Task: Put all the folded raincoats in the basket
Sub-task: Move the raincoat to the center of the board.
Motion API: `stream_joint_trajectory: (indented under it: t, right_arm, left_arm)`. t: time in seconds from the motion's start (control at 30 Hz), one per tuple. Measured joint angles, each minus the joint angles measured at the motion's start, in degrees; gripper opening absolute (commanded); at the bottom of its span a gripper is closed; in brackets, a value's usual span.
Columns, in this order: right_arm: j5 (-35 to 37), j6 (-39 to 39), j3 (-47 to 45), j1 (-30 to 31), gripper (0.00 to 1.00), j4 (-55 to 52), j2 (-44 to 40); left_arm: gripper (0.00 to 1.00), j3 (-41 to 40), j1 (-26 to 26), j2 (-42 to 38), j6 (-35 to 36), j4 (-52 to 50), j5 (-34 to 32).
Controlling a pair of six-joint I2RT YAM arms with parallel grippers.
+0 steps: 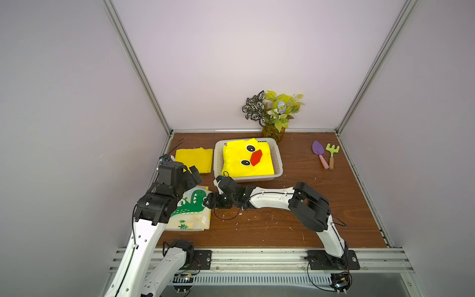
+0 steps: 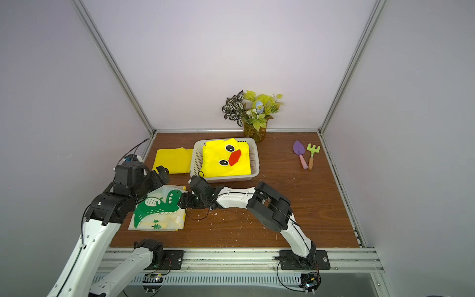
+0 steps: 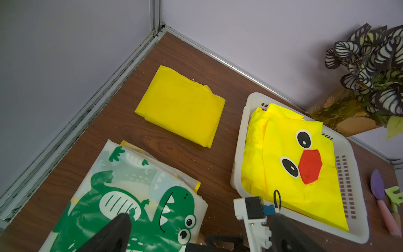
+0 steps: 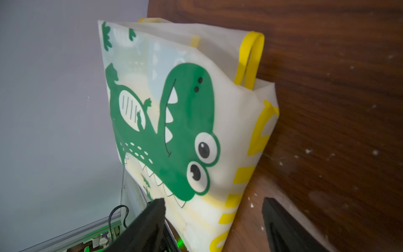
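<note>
Top views look down from the front; close wrist views share the dinosaur raincoat (image 3: 139, 196).

White arms (image 1: 272, 198), black joints (image 1: 308, 208), black left hand (image 3: 202, 218), right hand (image 4: 213, 201)

A potted plant (image 1: 273, 113) is standing at centre frame, with a purple trowel (image 1: 317, 148) and green rake (image 1: 332, 154) lying further right.

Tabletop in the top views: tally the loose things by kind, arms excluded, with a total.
White perforated plastic basket: 1
Folded plastic raincoats: 3 (yellow duck-face raincoat, in the basket; plain yellow raincoat; translucent green-dinosaur raincoat)
Toy garden tools: 2 (purple trowel; green rake)
Potted leafy plant: 1
Total: 7
</note>
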Motion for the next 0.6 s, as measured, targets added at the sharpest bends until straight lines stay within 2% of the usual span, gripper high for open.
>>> stream_joint_trajectory:
  t: [0.43, 0.6]
  right_arm:
    - [0.55, 3.26, 3.17, 1.79, 0.70, -0.20, 4.07]
    - [0.44, 4.74, 2.19, 1.86, 0.60, 1.16, 4.09]
  left_arm:
    - [1.00, 0.52, 0.02, 1.62, 1.44, -3.39, -0.35]
    - [1.00, 0.52, 0.04, -0.17, 1.90, -3.50, -1.49]
